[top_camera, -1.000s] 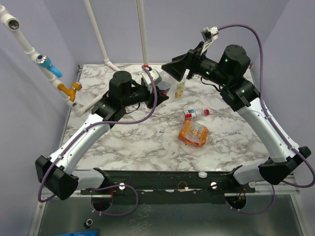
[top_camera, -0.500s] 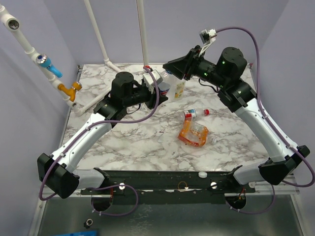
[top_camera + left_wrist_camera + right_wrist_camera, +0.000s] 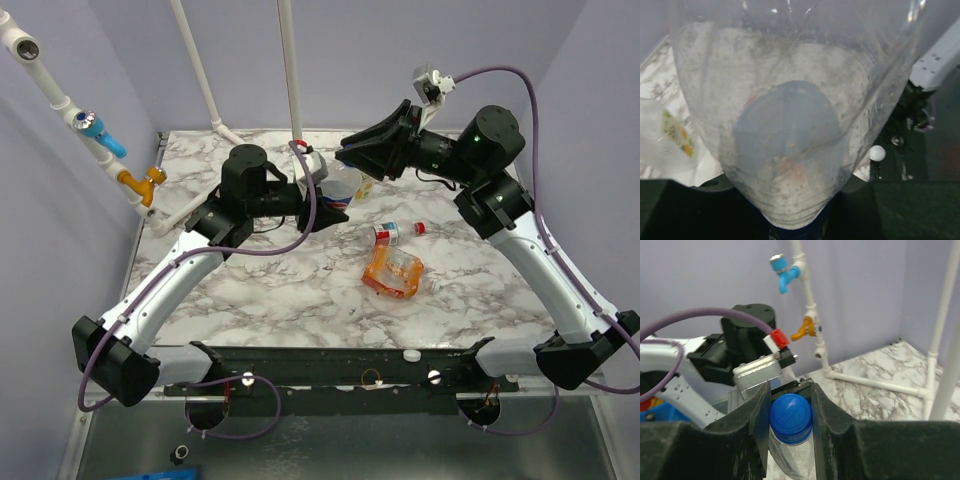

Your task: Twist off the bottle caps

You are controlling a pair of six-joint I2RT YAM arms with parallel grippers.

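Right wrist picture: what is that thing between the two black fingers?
A blue cap sits there, on top of a clear bottle. The right gripper has its fingers tight against it on both sides. The right wrist view shows it.

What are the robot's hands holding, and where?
The right fingers pinch the round blue plastic cap by its sides; the left fingers grip the same clear plastic bottle around its body.

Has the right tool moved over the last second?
Yes. The right tool, shut on the blue cap of the bottle, shifted slightly right and down the frame, away from the white upright pipe.
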